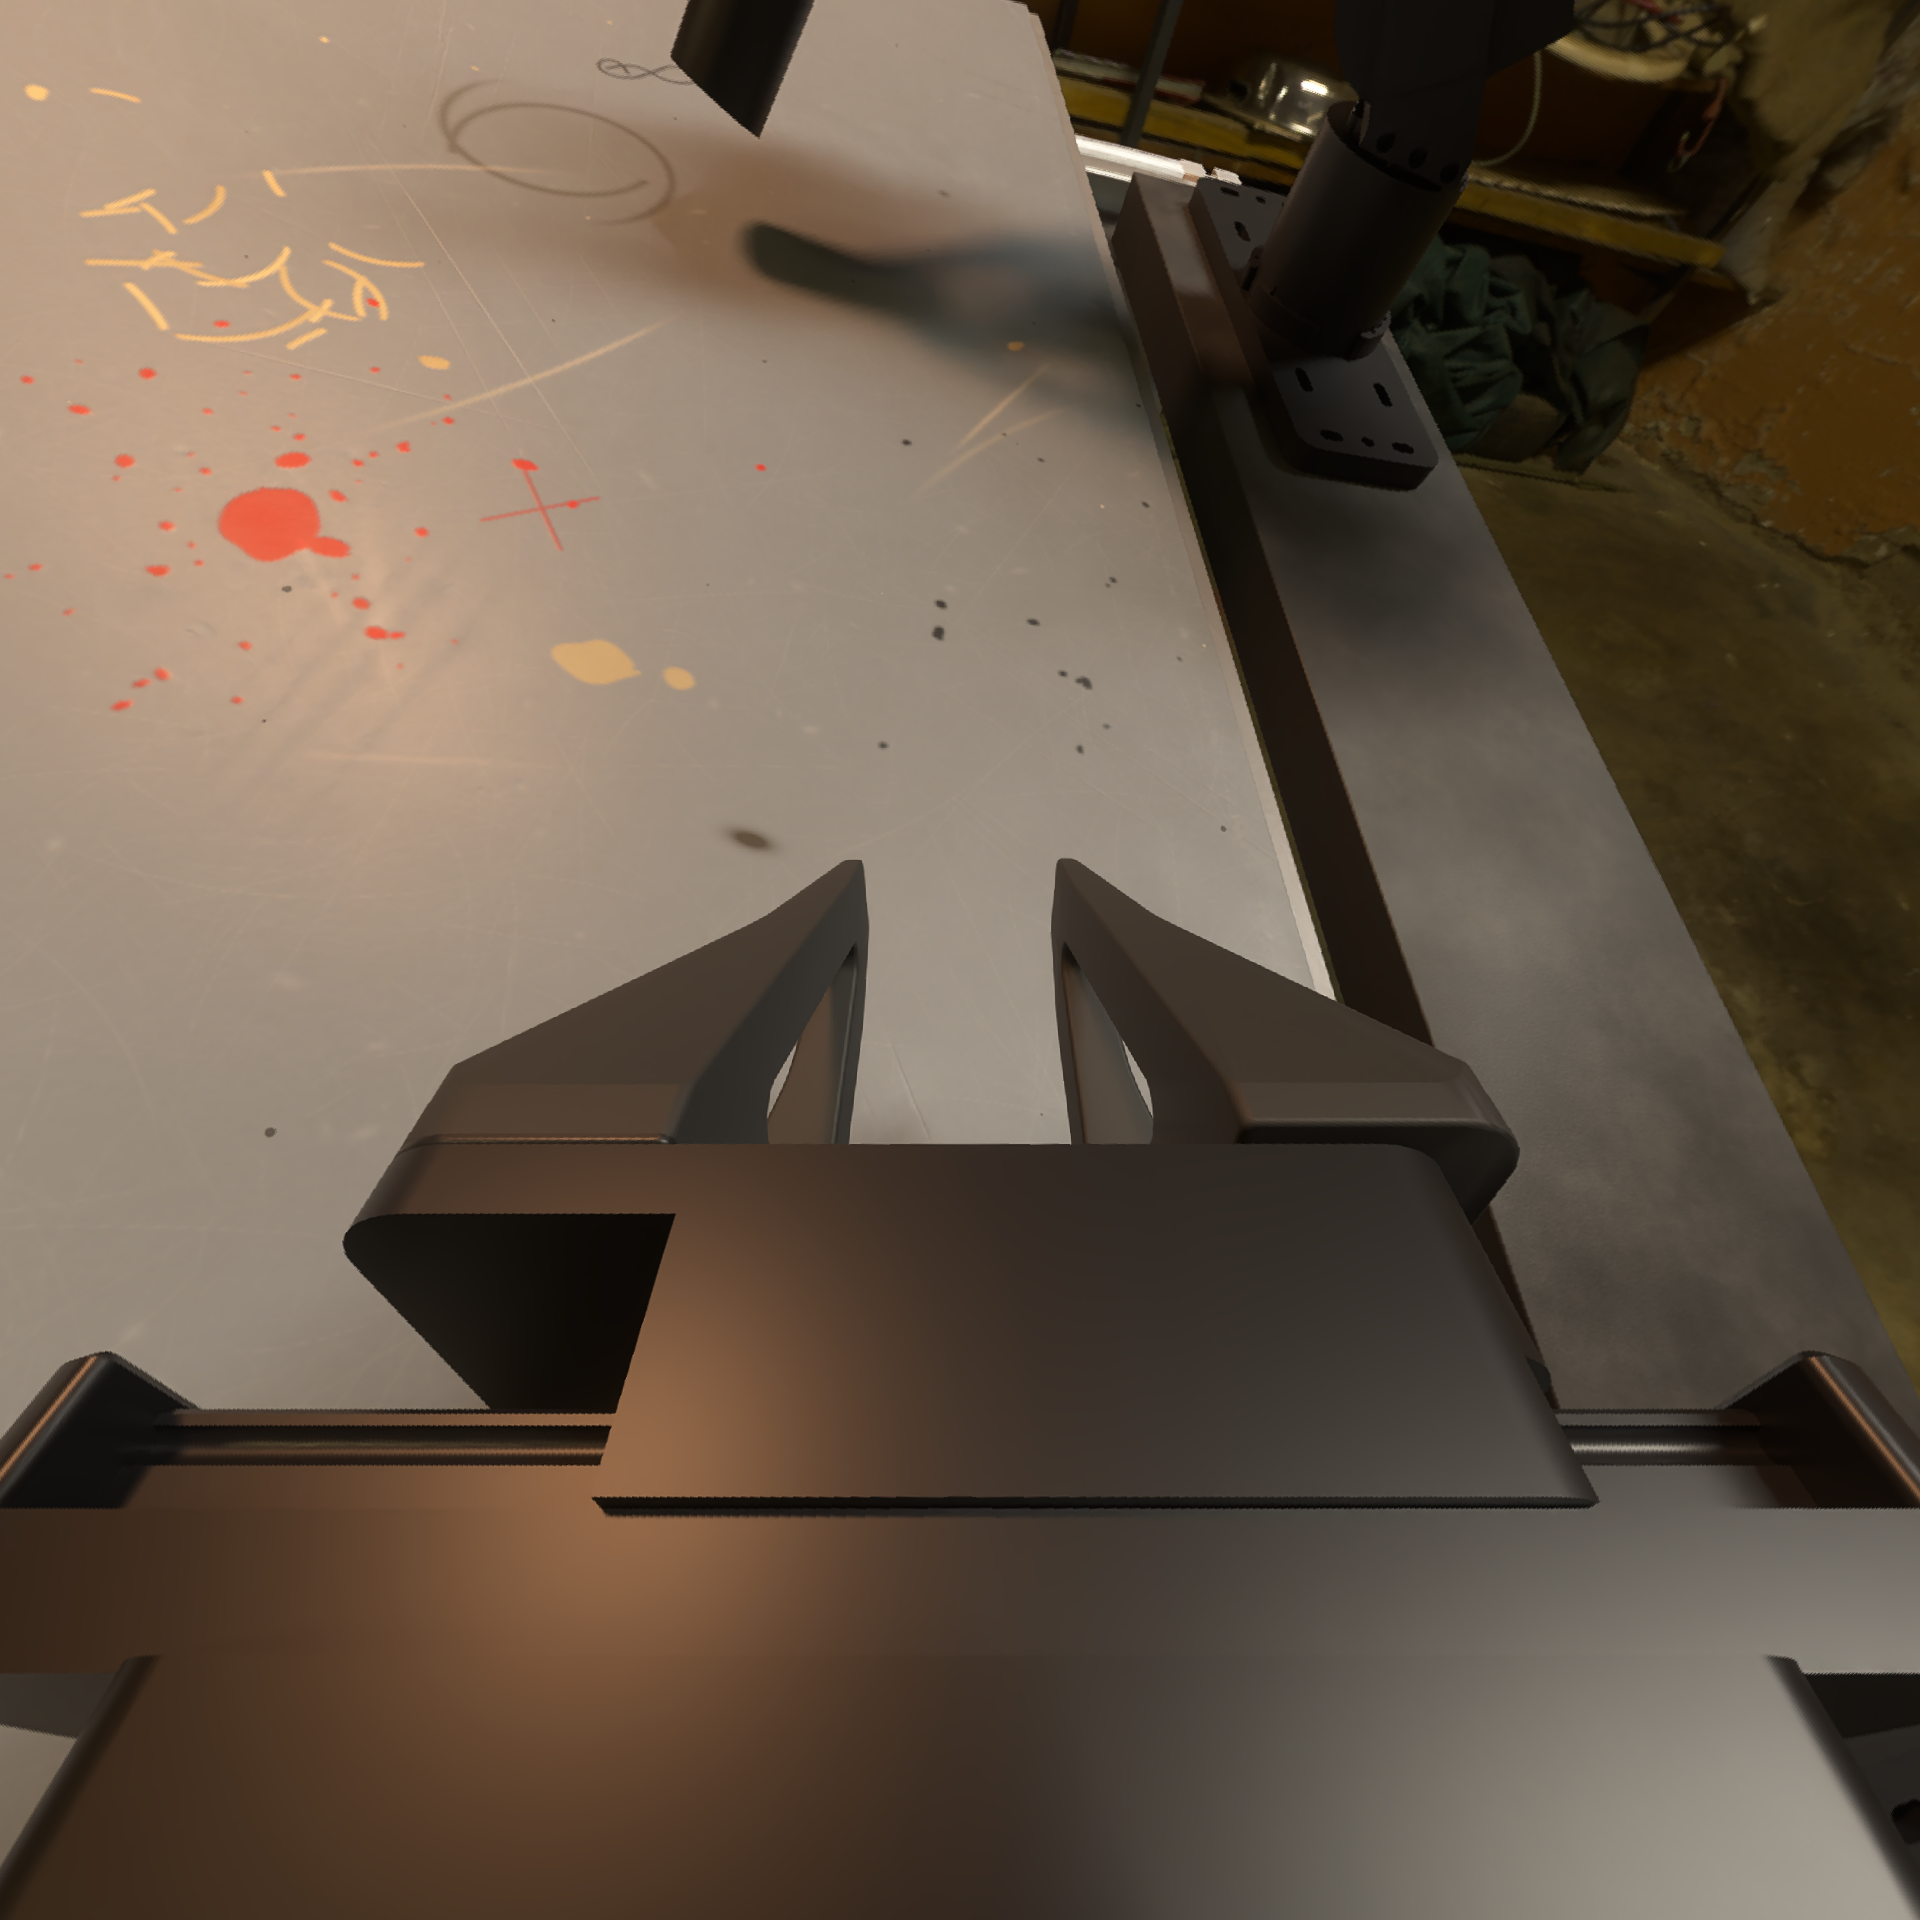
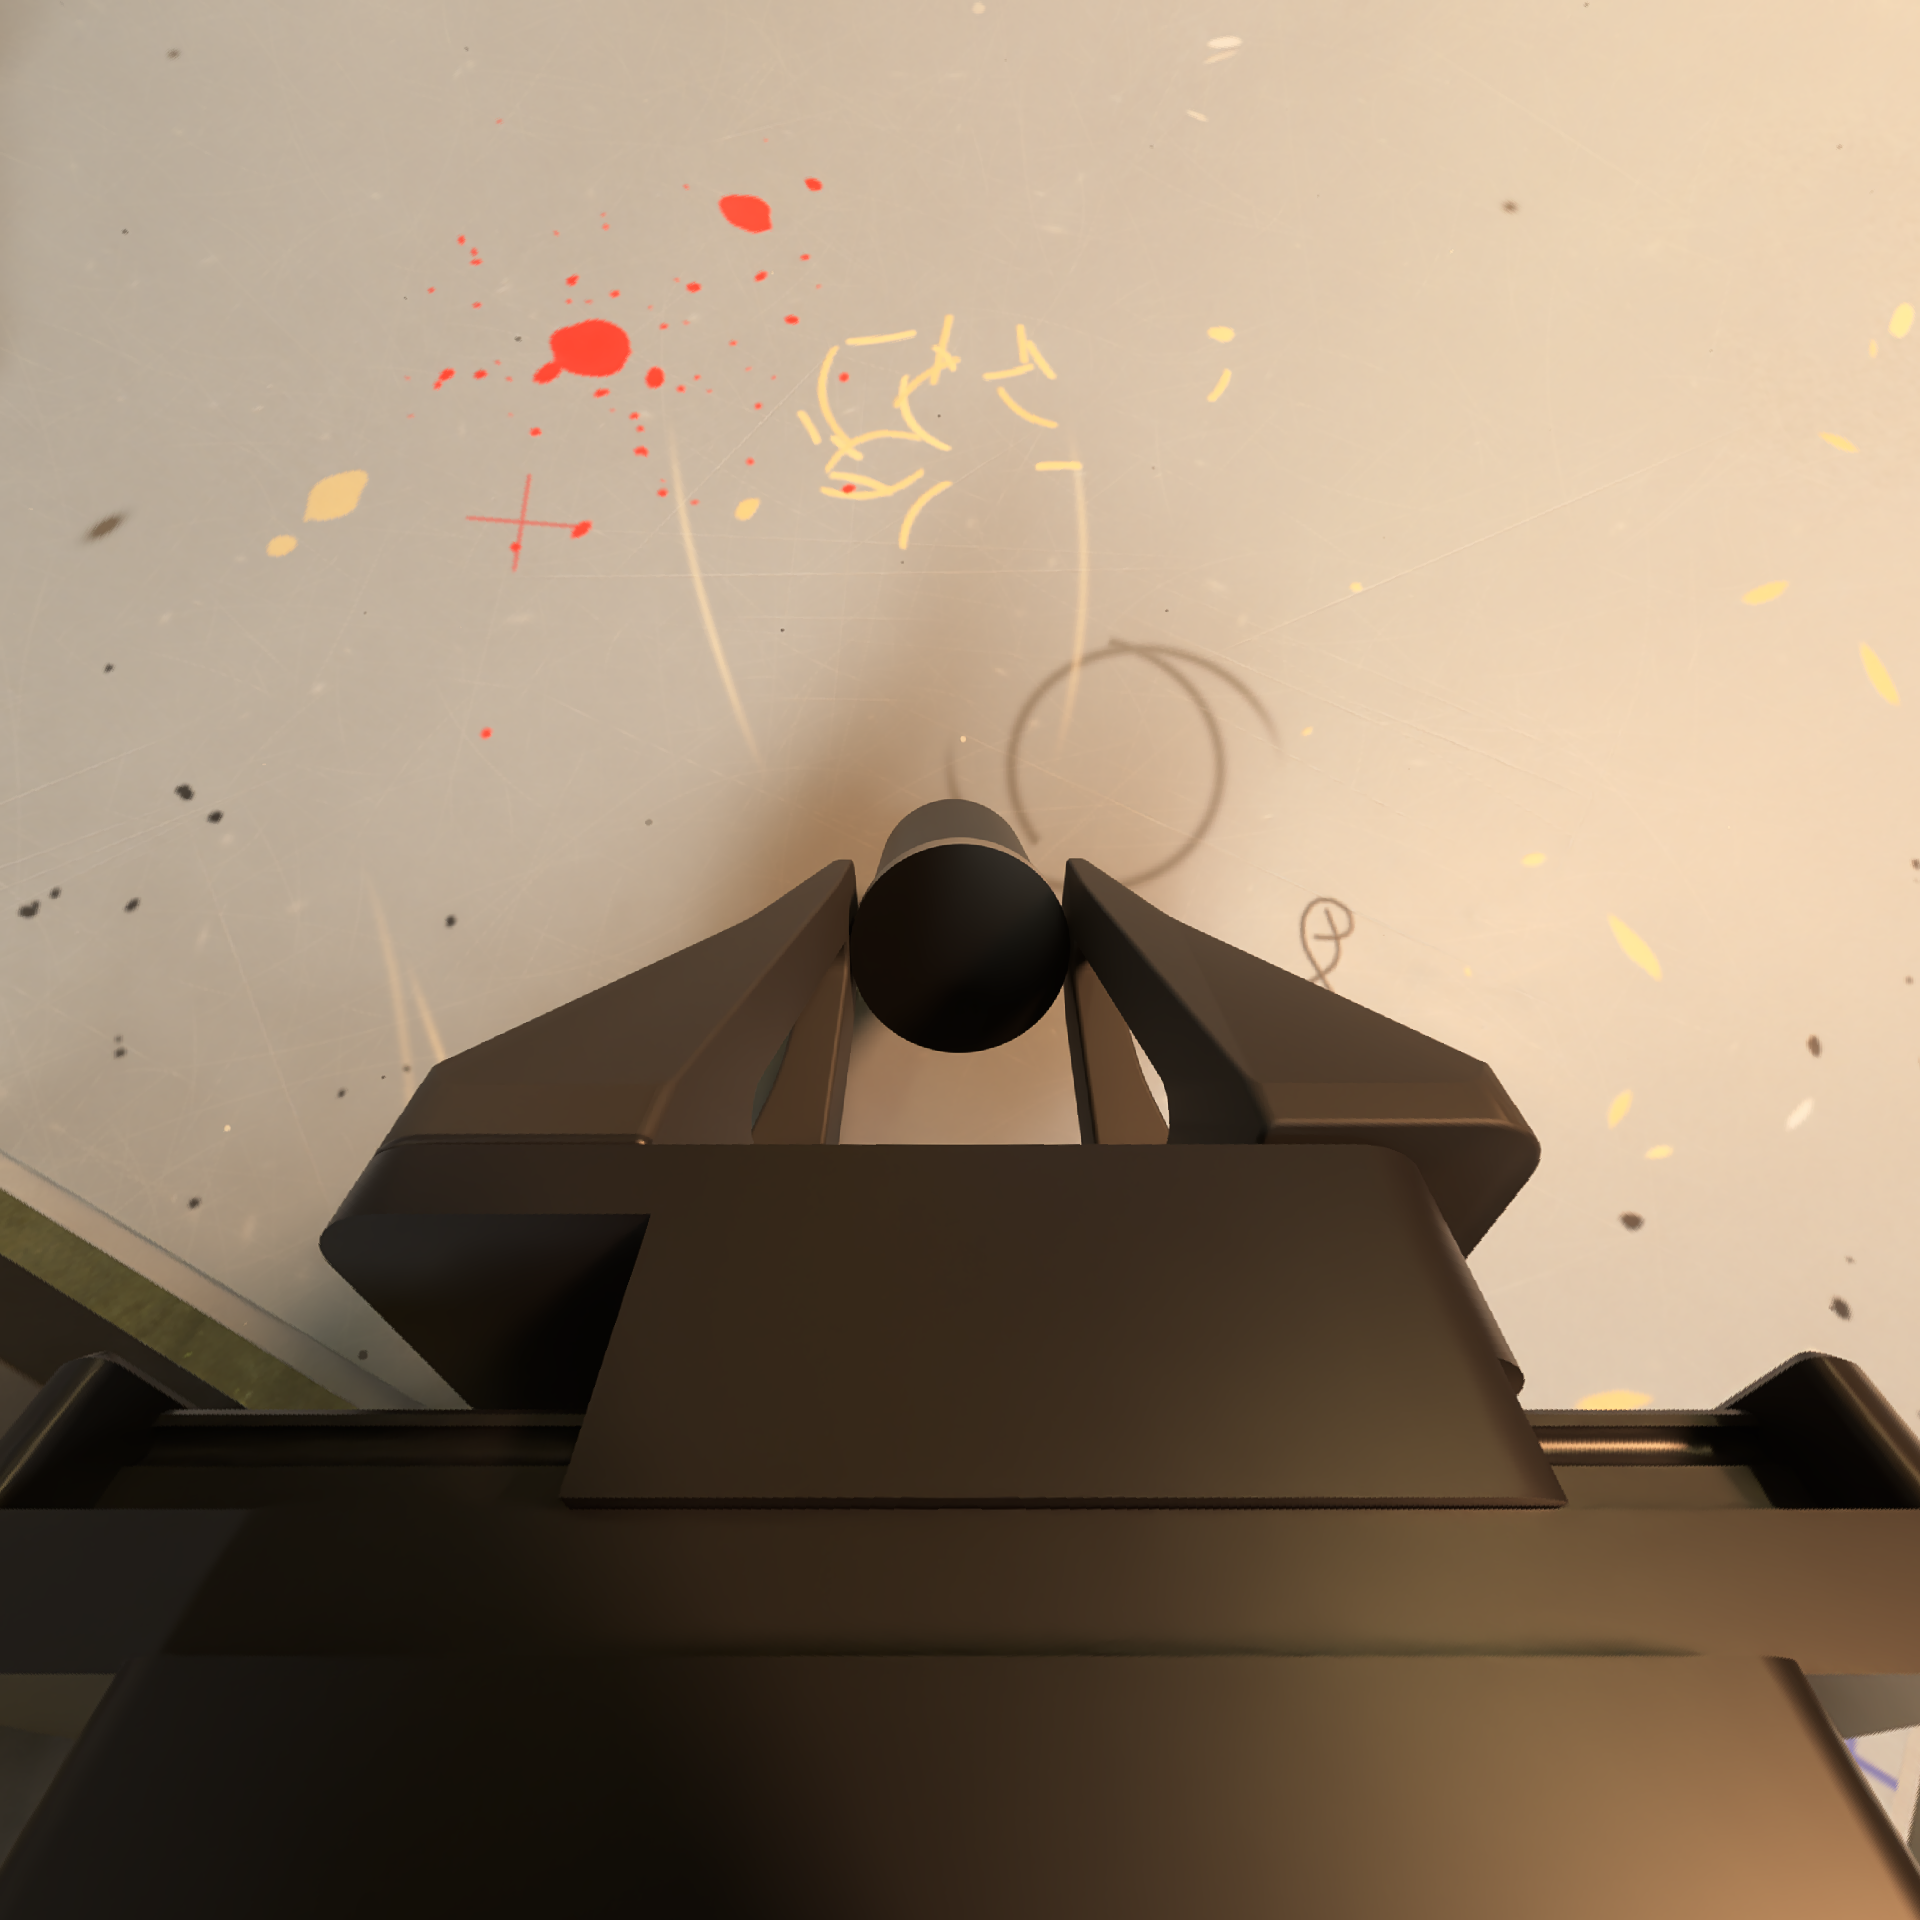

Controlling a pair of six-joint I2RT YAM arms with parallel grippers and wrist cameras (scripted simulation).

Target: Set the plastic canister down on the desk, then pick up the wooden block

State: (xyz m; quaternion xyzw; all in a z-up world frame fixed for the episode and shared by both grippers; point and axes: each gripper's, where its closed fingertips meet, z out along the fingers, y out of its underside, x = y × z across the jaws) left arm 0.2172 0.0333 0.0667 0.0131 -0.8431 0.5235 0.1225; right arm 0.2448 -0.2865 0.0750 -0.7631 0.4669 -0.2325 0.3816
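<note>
Two end effectors were in play, and only one carried anything. The right end effector (image 2: 958, 862) was clamped on the plastic canister (image 2: 958, 940), a dark cylinder pinched between its fingertips, long axis running down toward the bench (image 2: 1455, 520) with the round end cap facing the wrist camera. Its far end looked to hang above the bench, just beside the brown ring stain (image 2: 1117, 769), though contact could not be judged from this angle. In the left wrist view, the same canister (image 1: 740, 52) showed only as a dark stub at the top edge, just to the right of that ring stain (image 1: 561, 145).

Left end effector (image 1: 961, 868) sat with its fingers apart and nothing between them, over bare bench (image 1: 520, 935), well away from the ring stain.

And the wooden block? Nowhere in either view, so which arm lay nearer to it could not be called. By my read, set-down was the step in hand: straight down along the canister's axis, landing next to the ring stain.
</note>
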